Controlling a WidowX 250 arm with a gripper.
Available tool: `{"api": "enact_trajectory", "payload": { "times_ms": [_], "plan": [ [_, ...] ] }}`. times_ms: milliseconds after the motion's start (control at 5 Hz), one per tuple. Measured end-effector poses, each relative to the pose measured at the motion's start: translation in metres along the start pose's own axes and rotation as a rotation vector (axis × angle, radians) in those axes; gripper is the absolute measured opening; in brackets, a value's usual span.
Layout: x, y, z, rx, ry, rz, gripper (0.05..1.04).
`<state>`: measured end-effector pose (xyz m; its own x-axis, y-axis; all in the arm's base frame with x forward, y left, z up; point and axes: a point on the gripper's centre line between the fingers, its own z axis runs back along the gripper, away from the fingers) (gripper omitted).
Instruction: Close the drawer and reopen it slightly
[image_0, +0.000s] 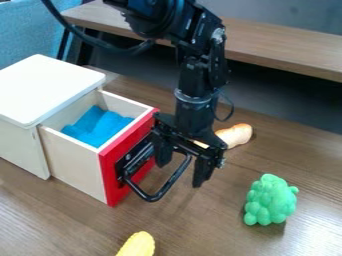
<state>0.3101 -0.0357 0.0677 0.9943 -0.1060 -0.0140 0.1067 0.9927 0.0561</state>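
The drawer (73, 162) is sitting open at the left, its open side facing up and its red front (112, 182) facing right and toward the near side. Its sliding line is running from far left to near right, out of the white-topped cabinet (50, 85). The long side of the red front is running crosswise to that, from near left to far right, and the black handle (155, 196) is lying along the same line, standing out from the front.

The gripper (180, 174) is hanging down at the red front, just right of the drawer. Its fingers are standing apart, with part of the handle's bar showing between them; whether they are touching it, I cannot tell.

Counting up, one drawer, one handle and one cabinet are showing. One blue cloth-like piece (97, 126) is lying inside the drawer. On the wooden table (220, 225), one green bumpy bunch (270, 200) is standing at the right, one tan rounded piece (235, 135) is lying behind the gripper, and one yellow piece (138, 245) is resting at the near edge.
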Motion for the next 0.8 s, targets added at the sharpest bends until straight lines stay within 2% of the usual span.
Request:
{"api": "enact_trajectory", "payload": {
  "times_ms": [400,600,800],
  "plan": [
    [-0.006,0.004,-0.022,-0.001,0.022,0.049,0.999],
    [-0.014,0.007,-0.036,-0.005,0.008,0.101,0.999],
    [-0.012,0.009,-0.036,0.002,-0.005,0.105,0.999]
  ]
}}
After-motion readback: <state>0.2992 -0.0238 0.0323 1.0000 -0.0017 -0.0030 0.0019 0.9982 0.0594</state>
